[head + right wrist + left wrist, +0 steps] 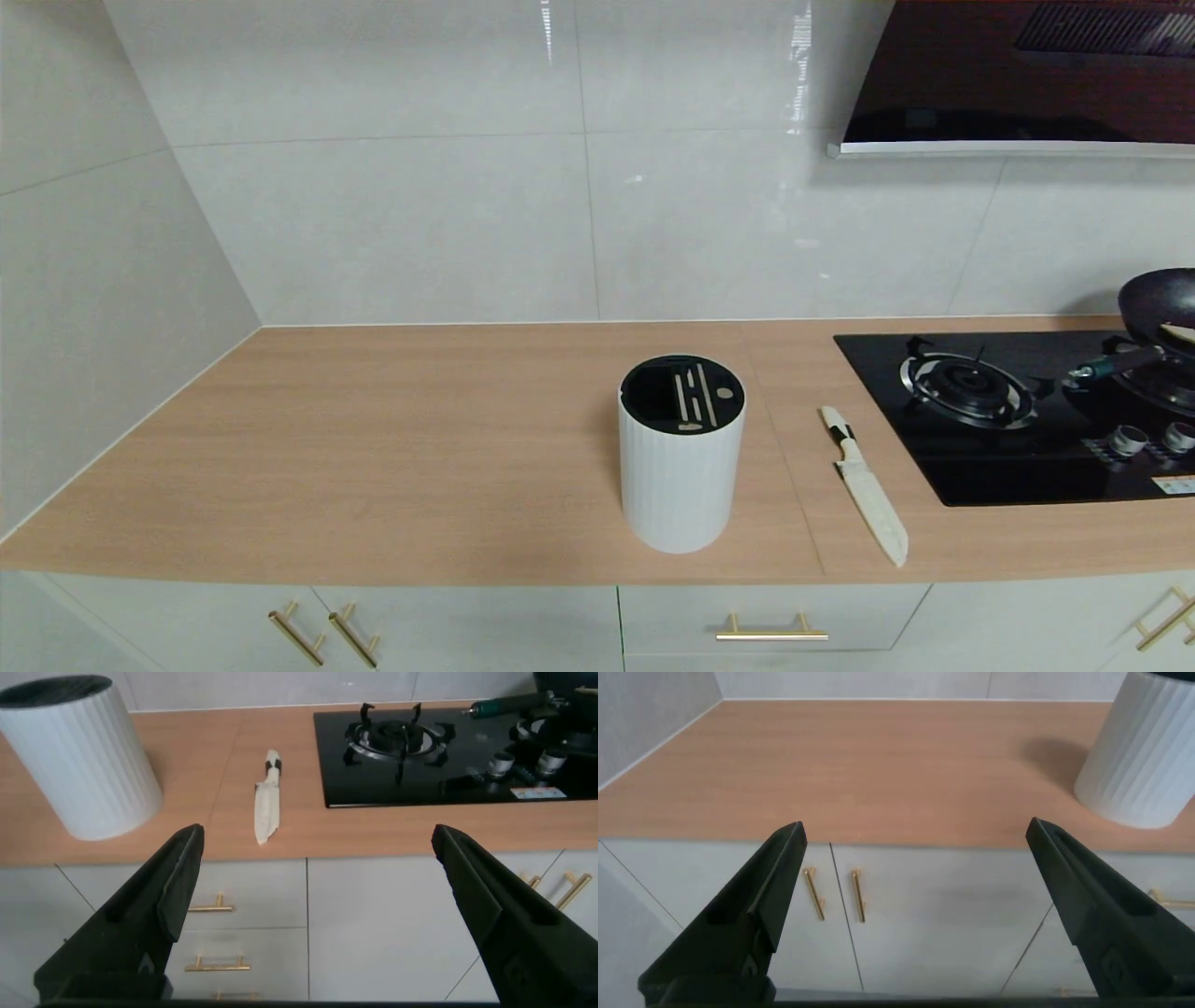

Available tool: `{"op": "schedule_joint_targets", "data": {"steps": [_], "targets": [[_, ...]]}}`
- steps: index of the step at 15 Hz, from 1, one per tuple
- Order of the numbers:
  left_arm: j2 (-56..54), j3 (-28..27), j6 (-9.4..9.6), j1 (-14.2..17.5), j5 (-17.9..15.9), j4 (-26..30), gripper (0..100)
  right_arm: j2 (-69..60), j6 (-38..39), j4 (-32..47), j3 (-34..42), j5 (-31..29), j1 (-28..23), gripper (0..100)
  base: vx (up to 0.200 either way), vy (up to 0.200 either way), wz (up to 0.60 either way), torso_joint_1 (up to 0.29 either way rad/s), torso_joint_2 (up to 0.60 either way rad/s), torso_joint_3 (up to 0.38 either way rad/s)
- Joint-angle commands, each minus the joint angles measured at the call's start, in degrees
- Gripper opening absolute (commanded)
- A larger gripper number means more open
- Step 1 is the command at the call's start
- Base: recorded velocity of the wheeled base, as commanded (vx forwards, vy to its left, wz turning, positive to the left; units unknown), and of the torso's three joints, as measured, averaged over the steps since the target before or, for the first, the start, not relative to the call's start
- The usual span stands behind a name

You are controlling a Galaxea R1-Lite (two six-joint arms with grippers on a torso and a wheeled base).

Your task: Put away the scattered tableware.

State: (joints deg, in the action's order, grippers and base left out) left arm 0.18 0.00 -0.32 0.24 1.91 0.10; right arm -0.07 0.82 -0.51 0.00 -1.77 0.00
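Note:
A cream-bladed knife point(864, 483) with a black-and-white handle lies flat on the wooden counter point(373, 439), blade toward the front edge, between the holder and the hob. It also lies in the right wrist view as the knife point(267, 808). A white ribbed cylindrical holder point(681, 452) with a black slotted top stands upright at mid-counter; holder point(82, 754), holder point(1144, 751). My left gripper point(915, 859) is open, held out in front of the cabinet fronts below the counter's edge. My right gripper point(318, 859) is open too, off the counter's front, facing the knife.
A black gas hob point(1018, 411) takes up the counter's right end, with a dark pan point(1158, 308) on its far burner. Tiled walls close the back and left. Cabinet doors with gold handles point(771, 633) sit below the counter.

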Motion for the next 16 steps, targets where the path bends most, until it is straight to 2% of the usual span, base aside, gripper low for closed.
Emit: {"op": "schedule_joint_targets", "data": {"steps": [1,10,12,13,15,16], "targets": [[0.0,0.0,-0.03,0.0,0.0,0.0,100,0.1,0.0,0.0,0.0,0.0,0.0,100,0.000,0.000,0.00,0.168,-0.36,-0.193],[0.0,0.0,-0.03,0.0,0.0,0.0,100,0.1,-1.1,-0.6,-1.1,0.8,0.1,100,0.000,0.000,0.00,0.009,-0.02,-0.009],[0.0,0.0,-0.03,0.0,0.0,0.0,100,6.9,1.2,0.2,-14.0,6.7,1.1,100,0.000,0.000,0.00,0.000,0.00,0.000],[0.0,0.0,-0.03,0.0,0.0,0.0,100,11.9,0.9,0.4,-17.2,8.0,1.2,100,0.000,0.000,0.00,0.000,0.00,0.000],[0.0,0.0,-0.03,0.0,0.0,0.0,100,24.2,0.1,0.3,-23.0,8.3,1.3,100,0.000,0.000,0.00,0.000,0.00,0.000],[0.0,0.0,-0.03,0.0,0.0,0.0,100,34.4,0.1,0.2,-27.9,8.4,1.3,100,0.000,0.000,0.00,0.000,0.00,0.000]]}}
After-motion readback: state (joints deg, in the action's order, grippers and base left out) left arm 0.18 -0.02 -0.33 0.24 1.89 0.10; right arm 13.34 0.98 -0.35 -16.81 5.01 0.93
